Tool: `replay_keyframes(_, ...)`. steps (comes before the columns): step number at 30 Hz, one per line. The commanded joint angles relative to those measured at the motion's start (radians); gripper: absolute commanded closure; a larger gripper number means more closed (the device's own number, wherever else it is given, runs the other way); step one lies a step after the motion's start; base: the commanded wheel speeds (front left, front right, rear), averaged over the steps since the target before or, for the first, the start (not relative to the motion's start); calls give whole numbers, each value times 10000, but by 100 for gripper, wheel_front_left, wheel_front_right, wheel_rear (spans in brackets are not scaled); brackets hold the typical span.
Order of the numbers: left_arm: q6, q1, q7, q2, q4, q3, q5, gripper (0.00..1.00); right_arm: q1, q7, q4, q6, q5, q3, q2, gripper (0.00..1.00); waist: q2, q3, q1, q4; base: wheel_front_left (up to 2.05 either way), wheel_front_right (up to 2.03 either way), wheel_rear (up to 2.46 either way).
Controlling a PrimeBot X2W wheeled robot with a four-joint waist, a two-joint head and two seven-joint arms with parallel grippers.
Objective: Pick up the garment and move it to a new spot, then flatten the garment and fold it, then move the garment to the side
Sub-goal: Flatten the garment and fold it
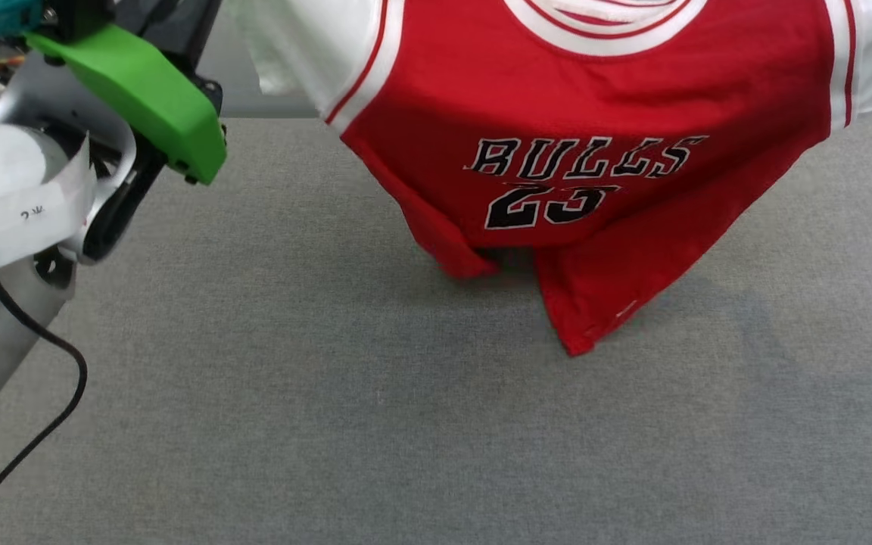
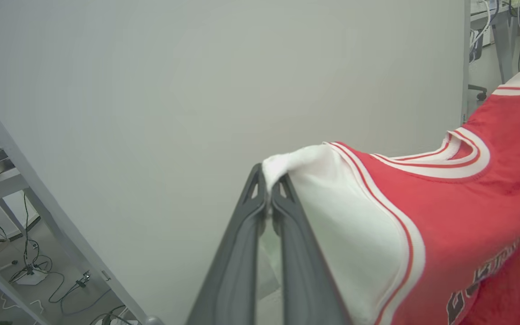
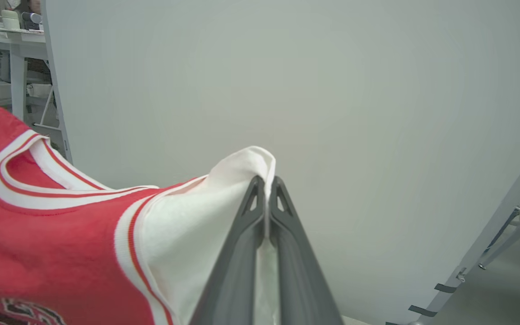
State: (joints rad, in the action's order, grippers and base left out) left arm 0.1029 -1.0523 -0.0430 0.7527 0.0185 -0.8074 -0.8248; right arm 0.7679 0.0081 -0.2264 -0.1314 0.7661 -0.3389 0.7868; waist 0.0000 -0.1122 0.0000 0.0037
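Note:
The garment [image 1: 595, 98] is a red jersey with white sleeves and dark "BULLS 23" lettering. It hangs spread above the grey table [image 1: 330, 393], its lower hem draped onto the surface. In the left wrist view my left gripper [image 2: 269, 187] is shut on the garment's [image 2: 445, 216] white sleeve, the cloth bunched at the fingertips. In the right wrist view my right gripper [image 3: 266, 187] is shut on the other white sleeve of the garment [image 3: 61, 234]. The left arm's pale forearm and green wrist cover [image 1: 141, 91] show at the head view's upper left.
A black cable [image 1: 42, 431] trails over the table's left side. A pale wall panel [image 2: 197, 90] stands behind the table. Past it are metal frame legs, floor cables [image 2: 30, 271] and a desk [image 3: 11, 40] with items.

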Motion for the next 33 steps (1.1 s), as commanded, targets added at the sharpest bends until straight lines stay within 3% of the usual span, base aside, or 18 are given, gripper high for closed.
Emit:
replay_keyframes(1,35,-388,18,-97,8,56,225,100,199,116,116,7,-152,163,-185,100,0,-18,0,-44,0,0,0)
replay_keyframes(9,-421,-2362,-275,-872,658,213,454,100,1503,1248,484,7,-1014,918,-735,100,0,-977,0,-159,0,0,0)
replay_keyframes(16,-1017,-4595,-368,-1586,1994,320,887,100,3918,1863,-319,7,-1667,639,-1106,100,0,-2326,0,-310,0,0,0)
replay_keyframes(22,-1565,-6550,-45,-2106,3485,602,1104,100,6474,1571,-1703,7,-2338,222,-1352,100,0,-3297,0,-360,0,0,0)
replay_keyframes(33,-2006,-8479,866,-2588,5830,771,1366,100,9782,280,-4235,7,-2922,-1023,-1852,100,0,-4098,0,-401,0,0,0)
